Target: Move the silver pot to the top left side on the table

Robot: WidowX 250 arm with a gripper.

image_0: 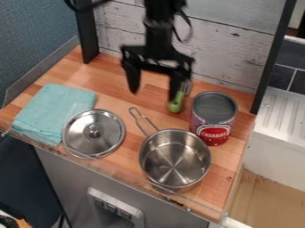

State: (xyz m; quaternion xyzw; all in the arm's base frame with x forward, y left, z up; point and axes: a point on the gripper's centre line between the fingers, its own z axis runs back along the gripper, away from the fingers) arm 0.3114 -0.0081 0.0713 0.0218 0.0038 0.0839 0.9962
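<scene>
My gripper [153, 91] hangs over the back middle of the wooden table, open, with nothing between its fingers. The silver pot [175, 158] stands upright near the front edge, right of the middle, and is empty. Its wire handle points back and left, below the gripper in the view and apart from it.
A silver lid [93, 133] lies left of the pot, by a folded teal cloth [52, 111]. A red can [213, 118] stands behind the pot at right. A green-handled utensil [177, 103] lies near the gripper's right finger. Dark posts and a white plank wall [238, 53] bound the back.
</scene>
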